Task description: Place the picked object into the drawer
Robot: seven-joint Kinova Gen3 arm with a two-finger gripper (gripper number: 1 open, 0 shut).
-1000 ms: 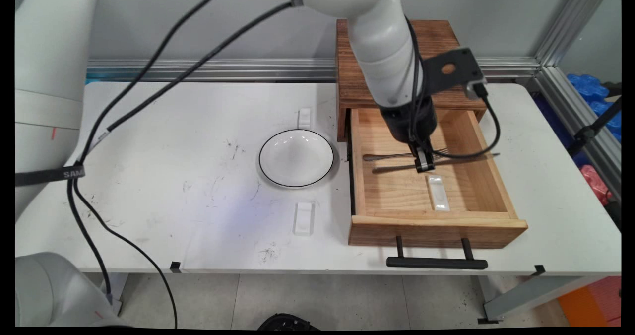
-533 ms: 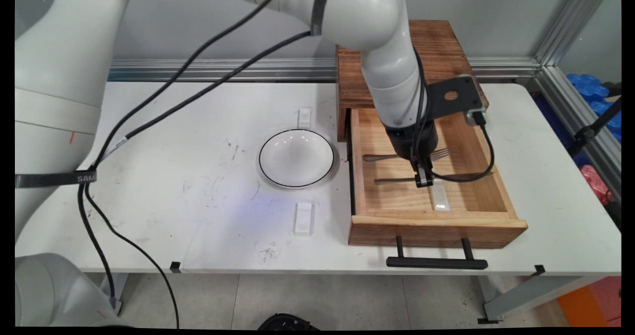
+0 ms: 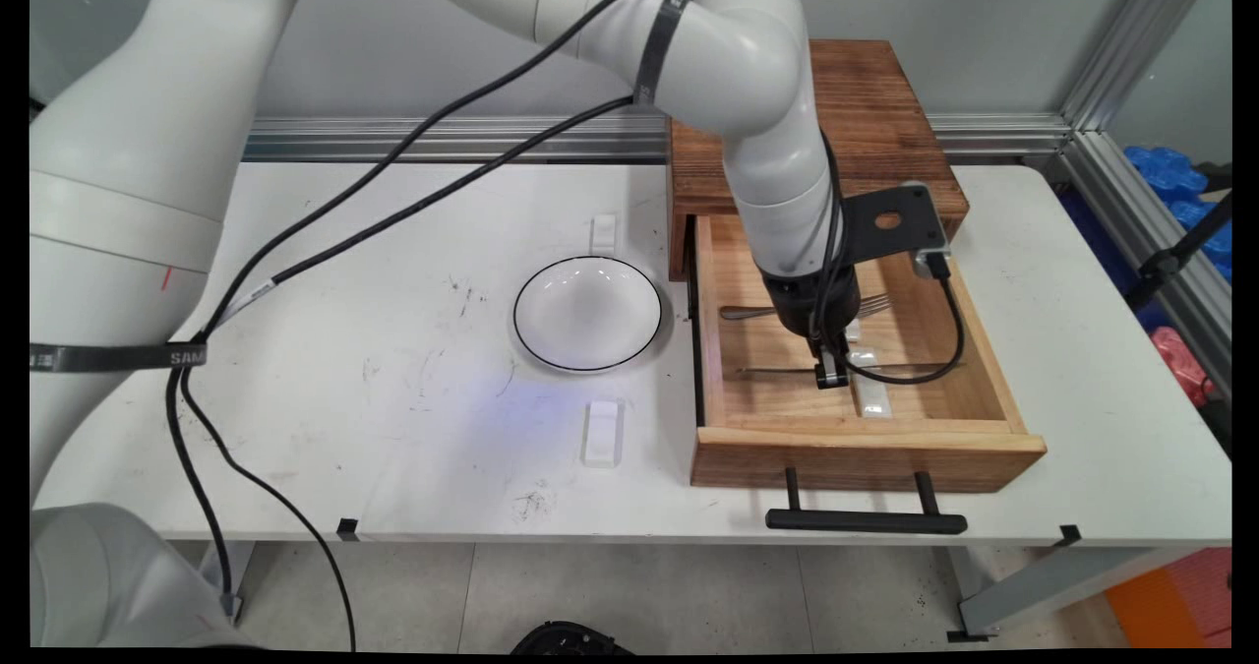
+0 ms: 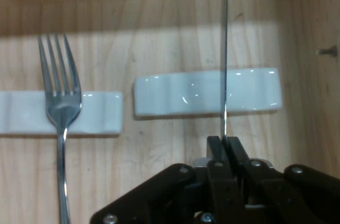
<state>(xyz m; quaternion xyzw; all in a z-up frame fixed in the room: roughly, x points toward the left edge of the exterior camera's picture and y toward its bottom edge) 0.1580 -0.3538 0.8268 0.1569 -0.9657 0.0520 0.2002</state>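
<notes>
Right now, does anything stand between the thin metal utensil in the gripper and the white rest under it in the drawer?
Nothing visible does. The gripper holds the utensil directly across the white rest; the fork lies aside on the other rest.

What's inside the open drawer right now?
Inside the drawer: a fork resting on a white rest, a second white rest, and a knife held in the gripper above it. The arm covers part of the floor.

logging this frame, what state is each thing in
black two-finger gripper: shut on thin metal knife
thin metal knife: held edge-up, crossing right white rest
silver fork: lying on left white rest
wooden drawer: pulled open
white black-rimmed plate: empty, on table
</notes>
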